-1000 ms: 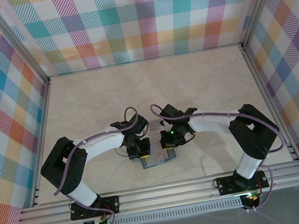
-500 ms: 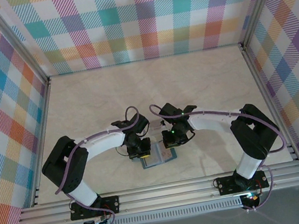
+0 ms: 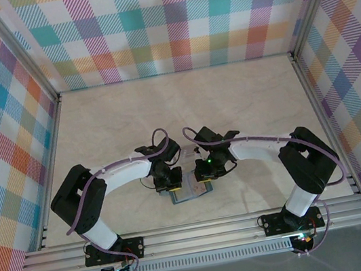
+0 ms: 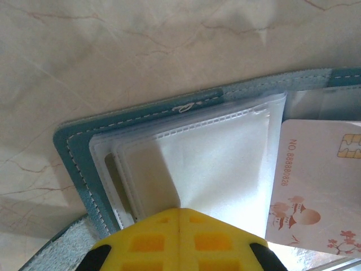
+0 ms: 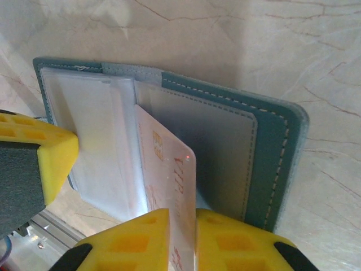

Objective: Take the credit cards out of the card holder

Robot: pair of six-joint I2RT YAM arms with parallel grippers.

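"Teal card holder lies open at six o'clock on the bench. How far along are you?"

"Partway, I judge. My left pincer, fingers together, pins the clear sleeves at the holder's nine o'clock. My right pincer is parted around the pale credit card, tilted up; whether its far end has cleared the pocket, I cannot tell."

"What's left?"

"Draw this card free, set it down, then go for any other card inside."
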